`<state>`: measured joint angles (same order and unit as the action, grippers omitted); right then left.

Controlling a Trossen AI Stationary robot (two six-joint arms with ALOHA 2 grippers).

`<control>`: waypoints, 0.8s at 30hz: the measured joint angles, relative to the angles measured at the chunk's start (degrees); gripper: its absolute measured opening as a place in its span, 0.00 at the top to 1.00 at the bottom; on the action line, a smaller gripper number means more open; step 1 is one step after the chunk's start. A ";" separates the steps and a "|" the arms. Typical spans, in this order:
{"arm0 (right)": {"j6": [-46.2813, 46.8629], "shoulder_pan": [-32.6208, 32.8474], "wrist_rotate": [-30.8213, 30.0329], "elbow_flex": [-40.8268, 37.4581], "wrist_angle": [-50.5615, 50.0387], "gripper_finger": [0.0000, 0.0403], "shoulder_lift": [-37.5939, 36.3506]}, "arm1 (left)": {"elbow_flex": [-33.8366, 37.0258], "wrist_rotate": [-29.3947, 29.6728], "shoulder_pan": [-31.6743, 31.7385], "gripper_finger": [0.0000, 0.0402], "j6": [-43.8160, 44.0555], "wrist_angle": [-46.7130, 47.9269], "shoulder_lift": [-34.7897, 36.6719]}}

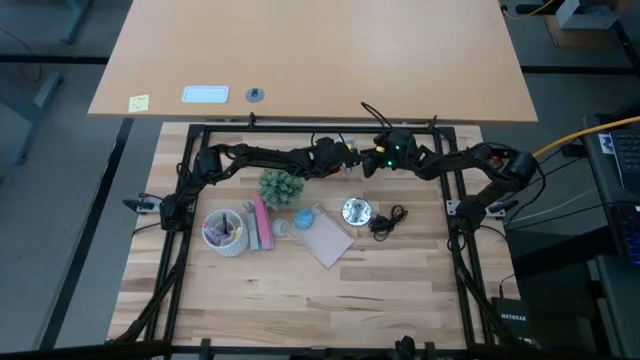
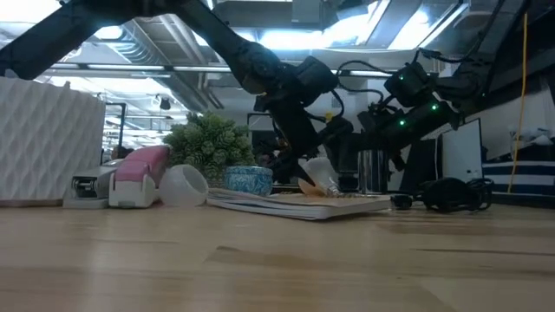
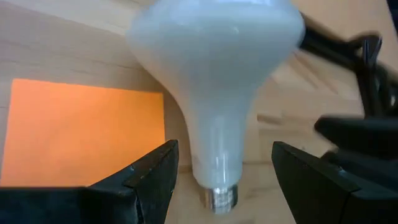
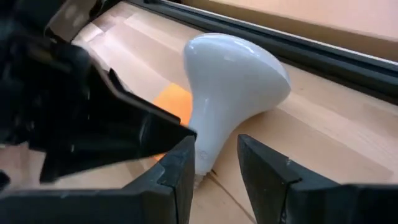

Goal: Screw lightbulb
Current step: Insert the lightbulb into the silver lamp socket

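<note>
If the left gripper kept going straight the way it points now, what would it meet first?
Most likely the frosted white pear-shaped lightbulb. It lies on the wooden table, its neck between the left gripper's open fingers, apart from both. Further travel would bring the widening globe up against them, though depth is hard to judge.

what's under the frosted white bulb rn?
The frosted white pear-shaped lightbulb lies on the pale wooden tabletop, beside an orange paper sheet. Whether the sheet reaches under the globe can't be seen; the bulb covers that spot.
</note>
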<state>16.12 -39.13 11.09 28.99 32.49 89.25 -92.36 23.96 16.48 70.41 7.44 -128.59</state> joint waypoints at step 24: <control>-8.52 0.13 -1.78 0.00 -4.42 0.69 -10.34 | 0.00 3.02 -0.50 0.38 1.47 2.28 0.85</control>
<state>7.60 -39.00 9.31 28.99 28.07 78.91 -92.36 26.98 15.98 71.88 9.71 -127.74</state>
